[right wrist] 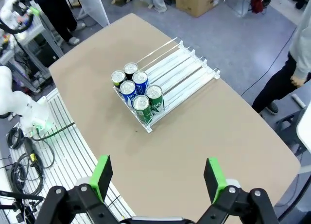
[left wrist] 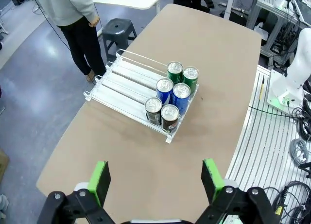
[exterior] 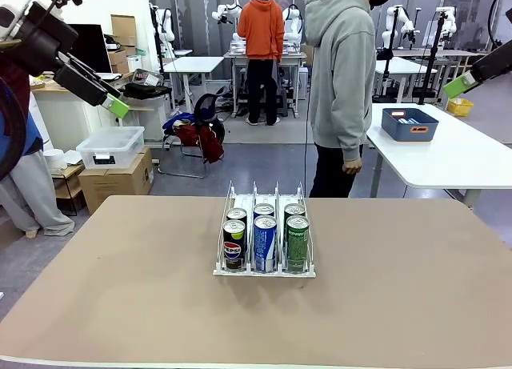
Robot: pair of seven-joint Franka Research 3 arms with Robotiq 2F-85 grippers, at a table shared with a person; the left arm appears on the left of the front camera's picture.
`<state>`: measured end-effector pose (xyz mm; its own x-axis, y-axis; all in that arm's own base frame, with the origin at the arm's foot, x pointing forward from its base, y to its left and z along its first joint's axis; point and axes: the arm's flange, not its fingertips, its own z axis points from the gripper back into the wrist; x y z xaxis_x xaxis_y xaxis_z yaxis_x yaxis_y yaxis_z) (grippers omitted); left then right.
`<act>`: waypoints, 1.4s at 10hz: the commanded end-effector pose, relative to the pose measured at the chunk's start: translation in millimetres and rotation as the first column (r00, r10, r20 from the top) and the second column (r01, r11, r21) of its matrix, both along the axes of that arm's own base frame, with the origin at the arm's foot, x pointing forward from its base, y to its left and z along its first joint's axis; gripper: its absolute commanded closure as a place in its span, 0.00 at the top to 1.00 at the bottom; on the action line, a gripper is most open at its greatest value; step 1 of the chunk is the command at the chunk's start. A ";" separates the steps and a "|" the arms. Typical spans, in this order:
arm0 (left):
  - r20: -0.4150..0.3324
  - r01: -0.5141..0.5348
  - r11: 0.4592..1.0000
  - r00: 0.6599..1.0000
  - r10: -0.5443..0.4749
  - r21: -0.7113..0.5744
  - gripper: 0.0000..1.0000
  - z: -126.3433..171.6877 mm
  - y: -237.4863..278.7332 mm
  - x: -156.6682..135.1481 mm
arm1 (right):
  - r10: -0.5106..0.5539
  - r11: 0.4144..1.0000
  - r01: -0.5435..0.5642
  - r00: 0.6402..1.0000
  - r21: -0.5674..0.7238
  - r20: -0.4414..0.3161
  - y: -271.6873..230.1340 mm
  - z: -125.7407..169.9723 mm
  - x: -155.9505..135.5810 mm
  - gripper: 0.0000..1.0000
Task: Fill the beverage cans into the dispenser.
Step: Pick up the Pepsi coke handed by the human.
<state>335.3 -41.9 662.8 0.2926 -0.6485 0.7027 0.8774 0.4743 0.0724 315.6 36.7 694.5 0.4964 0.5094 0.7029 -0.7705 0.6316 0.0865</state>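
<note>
The dispenser (exterior: 242,270) stands at the middle of the brown table (exterior: 120,297). Several beverage cans fill the near ends of its three lanes: black ones (exterior: 234,245) on the left, blue-and-white ones (exterior: 265,241) in the middle, green ones (exterior: 297,241) on the right. The lanes behind them are bare. My left gripper (exterior: 116,106) hangs high at the far left, open and holding nothing. My right gripper (exterior: 458,85) is high at the far right, also open. From above, the left gripper (left wrist: 155,178) and the right gripper (right wrist: 158,178) each look down on the dispenser (left wrist: 121,85) (right wrist: 184,71) and its cans (left wrist: 169,114) (right wrist: 142,105).
A person in a grey hoodie (exterior: 340,73) stands beyond the table's far edge, hands down. A white side table (exterior: 448,165) at the right holds a dark blue tub (exterior: 409,124). A black stool (left wrist: 118,27) stands on the floor near the person.
</note>
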 end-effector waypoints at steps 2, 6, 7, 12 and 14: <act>0.021 0.004 0.997 1.000 -0.006 0.071 1.00 22.4 3.2 -9.4 | 0.007 0.993 -0.006 1.000 -0.115 0.014 -5.0 26.7 -6.9 1.00; 0.119 -0.013 0.999 0.993 0.008 0.043 1.00 50.3 -6.0 -33.3 | -0.027 0.989 0.037 0.997 -0.140 0.078 -22.3 67.1 -8.7 1.00; 0.110 -0.041 0.999 0.993 0.038 0.029 1.00 54.8 -7.6 -36.0 | -0.043 0.992 0.054 0.995 -0.118 0.092 -26.3 72.9 -7.4 1.00; 0.088 -0.043 0.999 0.995 0.041 0.020 1.00 61.8 -4.2 -37.8 | -0.041 0.994 0.051 0.994 -0.096 0.103 -31.0 78.6 -9.1 1.00; 0.088 -0.043 0.999 0.995 0.041 0.020 1.00 61.8 -4.2 -37.8 | -0.041 0.994 0.051 0.994 -0.096 0.103 -31.0 78.6 -9.1 1.00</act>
<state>297.4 -46.7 724.5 0.2576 -0.6485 0.7163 0.8497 0.5050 0.1516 307.6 4.8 772.9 0.4515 0.5545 0.6990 -0.7412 0.6693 -0.0521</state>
